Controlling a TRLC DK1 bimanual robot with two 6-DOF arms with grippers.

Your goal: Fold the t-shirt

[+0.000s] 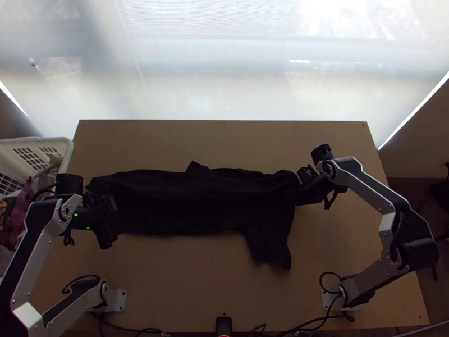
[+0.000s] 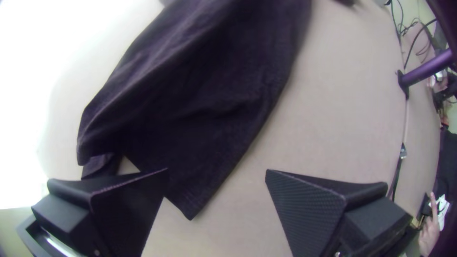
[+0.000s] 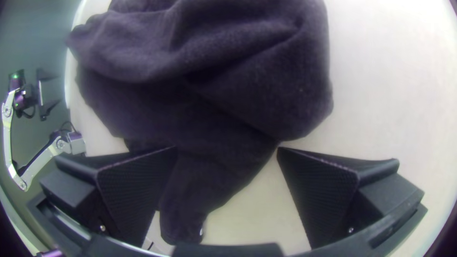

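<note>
Nearest my wrist cameras, my left gripper [image 1: 113, 219] has its fingers wide apart at one end of the black t-shirt [image 1: 191, 202], and my right gripper [image 1: 301, 186] is likewise parted at the other. I see the shirt lying in a long, rumpled strip across the table [image 1: 191, 275], a flap [image 1: 272, 247] sticking out toward the near edge.

A light wooden table [image 1: 179, 275] carries a black t-shirt [image 1: 196, 202], laid lengthwise across it in a long, wrinkled strip, a sleeve-like flap [image 1: 272, 247] angled toward the near edge. Nearer that edge than the t-shirt stand the left arm's base plate [image 1: 118, 301] and, beyond the flap's side, the right arm's base plate [image 1: 328, 301], with black cables [image 1: 322, 274] beside them.
</note>
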